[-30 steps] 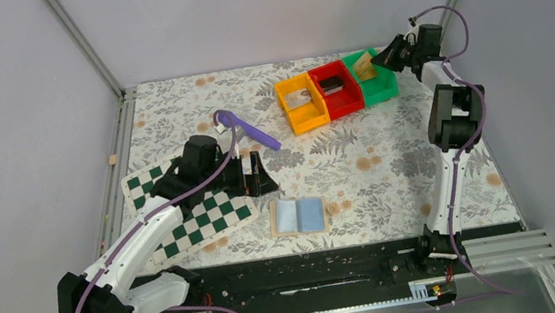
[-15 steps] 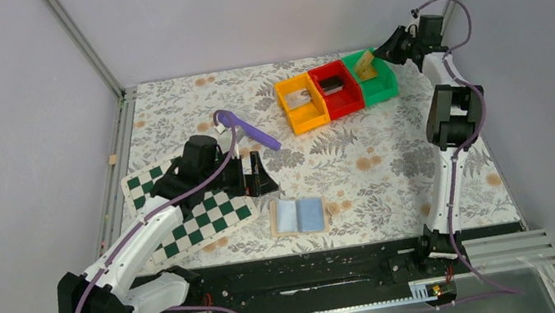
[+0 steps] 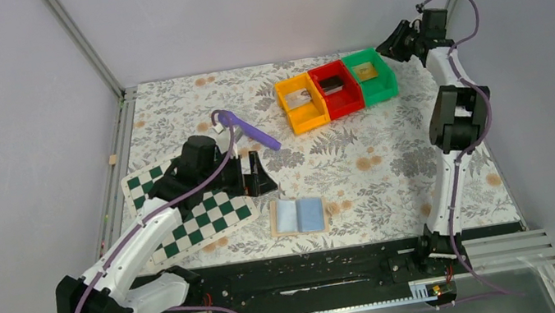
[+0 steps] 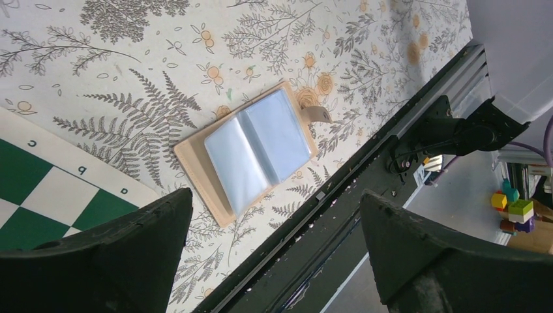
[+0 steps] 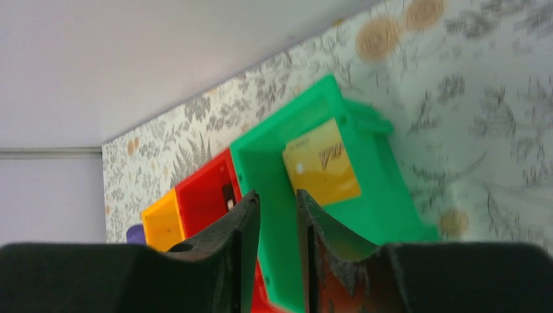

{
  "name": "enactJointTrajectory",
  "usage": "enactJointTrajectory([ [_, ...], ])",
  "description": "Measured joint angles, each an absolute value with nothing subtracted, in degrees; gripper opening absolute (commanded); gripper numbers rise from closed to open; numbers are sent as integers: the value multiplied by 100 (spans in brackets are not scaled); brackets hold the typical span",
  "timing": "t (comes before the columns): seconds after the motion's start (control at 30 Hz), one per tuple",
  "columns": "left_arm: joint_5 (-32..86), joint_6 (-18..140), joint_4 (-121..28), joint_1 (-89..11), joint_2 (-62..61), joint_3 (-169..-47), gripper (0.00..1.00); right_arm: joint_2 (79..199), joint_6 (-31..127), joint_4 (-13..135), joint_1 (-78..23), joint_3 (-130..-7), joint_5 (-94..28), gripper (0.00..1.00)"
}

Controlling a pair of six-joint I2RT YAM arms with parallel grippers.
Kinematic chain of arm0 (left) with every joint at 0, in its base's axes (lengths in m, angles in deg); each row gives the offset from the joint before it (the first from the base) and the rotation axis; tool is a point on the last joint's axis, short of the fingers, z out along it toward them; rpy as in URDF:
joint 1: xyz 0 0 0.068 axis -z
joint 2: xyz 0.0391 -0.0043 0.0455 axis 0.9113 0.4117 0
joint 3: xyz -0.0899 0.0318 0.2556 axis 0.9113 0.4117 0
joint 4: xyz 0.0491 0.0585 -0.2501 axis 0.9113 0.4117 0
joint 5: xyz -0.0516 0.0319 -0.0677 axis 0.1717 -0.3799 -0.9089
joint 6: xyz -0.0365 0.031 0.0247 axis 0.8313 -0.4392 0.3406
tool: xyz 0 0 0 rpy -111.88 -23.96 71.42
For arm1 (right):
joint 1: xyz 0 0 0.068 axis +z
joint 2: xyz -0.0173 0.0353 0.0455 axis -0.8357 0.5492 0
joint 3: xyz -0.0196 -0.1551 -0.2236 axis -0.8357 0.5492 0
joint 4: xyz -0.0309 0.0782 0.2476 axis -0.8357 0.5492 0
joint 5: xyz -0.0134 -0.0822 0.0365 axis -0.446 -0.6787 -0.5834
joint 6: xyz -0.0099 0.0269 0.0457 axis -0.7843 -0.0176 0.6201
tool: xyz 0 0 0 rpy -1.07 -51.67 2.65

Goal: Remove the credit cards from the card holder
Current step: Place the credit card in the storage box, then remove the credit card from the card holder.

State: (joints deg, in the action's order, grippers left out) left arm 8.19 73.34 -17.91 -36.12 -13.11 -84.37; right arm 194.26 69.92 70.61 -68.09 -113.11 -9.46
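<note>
The tan card holder (image 3: 298,216) lies open near the table's front edge and shows two light blue panels (image 4: 254,150). My left gripper (image 3: 256,172) hovers just behind it, wide open and holding nothing (image 4: 274,195). A yellow card (image 5: 321,163) lies flat in the green bin (image 3: 385,90) at the back right. My right gripper (image 3: 400,42) hangs above that bin's far right corner. Its jaws stand a narrow gap apart with nothing between them (image 5: 277,193). A dark card (image 3: 332,82) lies in the red bin (image 3: 343,105), and a grey one (image 3: 298,97) in the orange bin (image 3: 311,122).
A green-and-white checkered board (image 3: 183,212) lies under my left arm. A purple tool (image 3: 250,131) rests behind the left gripper. The three bins stand side by side at the back. A black rail (image 3: 299,269) runs along the near edge, close to the card holder.
My right gripper has parted its jaws and drawn back up and to the right. The yellow card it held over the green bin now lies flat inside. The left arm has not moved.
</note>
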Motion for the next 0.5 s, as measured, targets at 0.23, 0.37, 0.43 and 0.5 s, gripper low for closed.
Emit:
enactJointTrajectory([
  [0.23,1174,7356,-1610,-3615,-1322,-8437,99,17487,7080,6818,-6726,-8852,-1234,30],
  [0.37,1167,7417,-1494,-3623,-1340,-8437,96,15894,7174,6818,-6417,-7528,-1584,31],
  [0.43,1031,7520,-1531,-3630,-1427,-8387,91,15057,7277,6950,-6122,-6992,-1750,33],
  [0.5,859,7655,-1562,-3630,-1558,-8282,85,14418,7338,7059,-5847,-6597,-1840,34],
])
